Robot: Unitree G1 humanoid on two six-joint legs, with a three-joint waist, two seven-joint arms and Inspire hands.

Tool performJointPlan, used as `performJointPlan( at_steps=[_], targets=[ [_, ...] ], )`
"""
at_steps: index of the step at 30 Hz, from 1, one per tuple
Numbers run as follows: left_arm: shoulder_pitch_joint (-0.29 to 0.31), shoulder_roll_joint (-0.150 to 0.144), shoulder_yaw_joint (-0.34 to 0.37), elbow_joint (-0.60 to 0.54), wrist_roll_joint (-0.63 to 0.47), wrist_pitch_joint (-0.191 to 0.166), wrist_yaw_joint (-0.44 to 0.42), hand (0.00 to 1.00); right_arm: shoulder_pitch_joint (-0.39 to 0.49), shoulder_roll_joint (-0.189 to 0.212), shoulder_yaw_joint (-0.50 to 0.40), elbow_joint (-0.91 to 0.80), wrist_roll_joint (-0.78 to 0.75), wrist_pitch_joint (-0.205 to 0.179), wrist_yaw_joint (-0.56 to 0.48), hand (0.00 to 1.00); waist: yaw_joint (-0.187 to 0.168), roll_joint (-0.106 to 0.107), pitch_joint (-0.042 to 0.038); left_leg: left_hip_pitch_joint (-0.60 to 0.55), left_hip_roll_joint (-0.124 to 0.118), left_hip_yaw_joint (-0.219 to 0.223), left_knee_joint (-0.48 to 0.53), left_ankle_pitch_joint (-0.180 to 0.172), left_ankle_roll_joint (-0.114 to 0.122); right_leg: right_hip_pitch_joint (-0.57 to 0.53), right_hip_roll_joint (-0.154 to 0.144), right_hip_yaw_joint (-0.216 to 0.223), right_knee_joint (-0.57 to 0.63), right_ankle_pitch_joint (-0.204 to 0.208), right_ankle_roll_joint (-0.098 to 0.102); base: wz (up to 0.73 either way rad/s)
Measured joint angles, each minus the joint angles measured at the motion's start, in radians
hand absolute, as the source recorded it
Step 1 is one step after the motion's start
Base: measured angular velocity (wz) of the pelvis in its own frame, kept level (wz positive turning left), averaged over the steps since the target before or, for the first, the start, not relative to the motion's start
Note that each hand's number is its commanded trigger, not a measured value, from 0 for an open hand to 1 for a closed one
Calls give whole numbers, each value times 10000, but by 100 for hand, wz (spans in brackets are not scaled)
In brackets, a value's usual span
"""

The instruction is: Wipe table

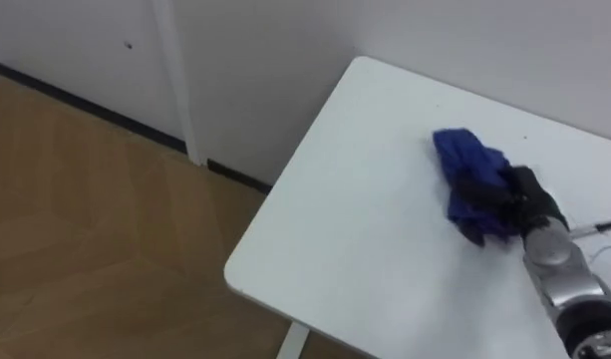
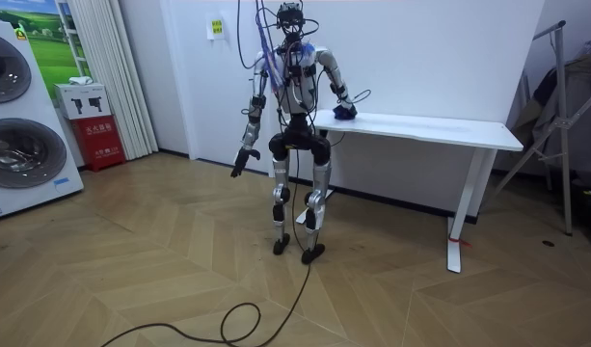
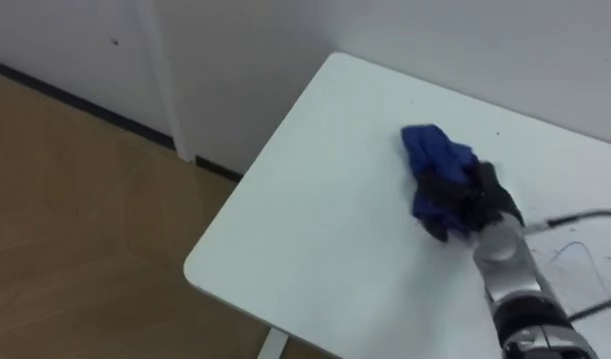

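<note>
Cloth (image 1: 471, 170), blue and bunched up, lies on the white table (image 1: 365, 229). The right hand (image 1: 519, 194) sits on it, fingers curled into it. The left hand (image 2: 239, 162) hangs down.

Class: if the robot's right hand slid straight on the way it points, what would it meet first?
The blue cloth in that right hand; beyond lies bare table, then probably the white wall.

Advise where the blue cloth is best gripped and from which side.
Take the blue cloth by its bunched middle, from above on the robot's right side, as the right hand does now, curled over it. It lies crumpled in a raised heap on the table, so the folds give bulk to close on; thin edges would likely slip out while wiping.
</note>
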Motion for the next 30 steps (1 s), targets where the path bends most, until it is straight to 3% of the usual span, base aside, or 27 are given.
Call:
performJointPlan(
  at_steps=[2,4,8,11,13,14,16,18,19,22,26,27,30],
  targets=[
    [17,82,44,-8,63,-51,54,0,673,-393,-371,4,9,-66,-145,100,-207,63,-46,93,-20,55,10,-98,139,72,-14,49,25,-29,65,-31],
    [23,114,225,0,62,-129,62,0,1241,-705,-818,5,71,-83,-230,100,-410,171,-108,148,-19,200,9,-351,246,134,9,53,49,-154,269,-25],
    [-45,76,141,30,31,-133,83,0,1349,-785,-757,-33,189,125,-343,100,-397,202,-113,199,-24,421,151,-399,244,136,-12,190,106,-170,294,-28],
    [-182,-39,-252,54,53,33,80,0,526,-769,-106,9,299,1107,-463,100,-92,336,-106,187,79,710,227,-397,192,-14,37,429,201,-113,202,-32],
    [-205,-207,-402,139,61,170,67,0,-505,-434,734,-6,139,1951,-473,100,407,441,-61,107,213,988,226,-349,80,-365,160,810,380,-23,52,-61],
    [-178,-221,-444,242,60,188,48,0,-806,-392,1076,-10,38,2089,-430,100,559,470,-45,103,228,988,223,-339,71,-459,201,890,430,2,12,-67],
    [-146,-218,-580,462,61,285,-18,0,-2059,311,2423,-173,-586,2313,92,100,884,465,3,-85,333,986,348,-304,-5,-774,283,966,473,3,-157,-43],
    [-270,-259,-589,571,64,355,-263,0,-2877,900,2793,-441,-979,2299,514,100,1244,508,74,-192,356,988,355,-223,-69,-938,375,973,465,12,-263,0],
    [-338,-293,-588,543,62,353,-387,0,-3272,1067,2913,-614,-1016,2131,730,100,1452,570,169,-231,387,932,348,-195,-111,-948,397,900,435,32,-316,14],
    [-189,-296,-586,456,38,455,-434,0,-3739,1133,2925,-902,-883,1767,950,100,1818,575,154,-331,304,500,212,-36,-154,-858,341,496,338,-101,-327,54],
    [126,-281,-543,431,20,603,-444,0,-3520,819,2889,-450,-842,1615,1073,100,1691,516,134,-454,225,-195,170,-6,-154,-634,270,-130,268,-181,-251,64],
    [156,-279,-519,421,7,610,-441,0,-3144,669,2686,-260,-841,1547,1110,100,1514,469,117,-451,153,-348,171,5,-135,-523,223,-236,255,-226,-180,55],
    [178,-292,-116,438,47,454,-400,0,-1931,558,1373,-112,-385,574,959,100,995,302,96,-342,113,-279,165,17,-116,-344,171,-269,263,-245,-148,26]
  ],
)
